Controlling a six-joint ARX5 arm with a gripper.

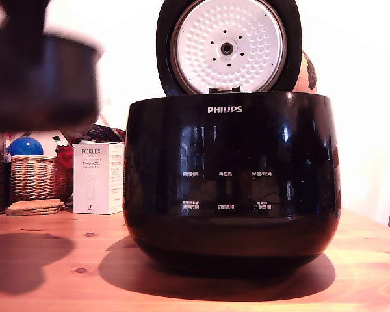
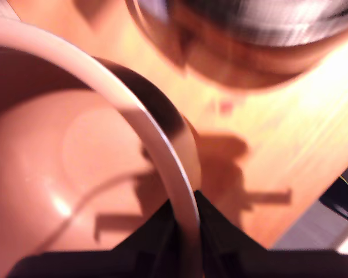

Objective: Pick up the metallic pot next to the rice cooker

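Knotty pine tabletop (image 1: 39, 273) lies below; the round dark silver-rimmed metallic pot (image 1: 42, 81) hangs clear above it, rim wall pinched between the black fingers (image 2: 211, 231), glossy black PHILIPS rice cooker (image 1: 231, 182) beside.

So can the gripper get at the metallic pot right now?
Looks like it already has: the gripper sits astride the metallic pot's rim, and the pot appears lifted off the table.

hand (image 2: 185, 223) | fingers (image 2: 156, 231) closed on pot rim (image 2: 133, 116) | one inside, one outside
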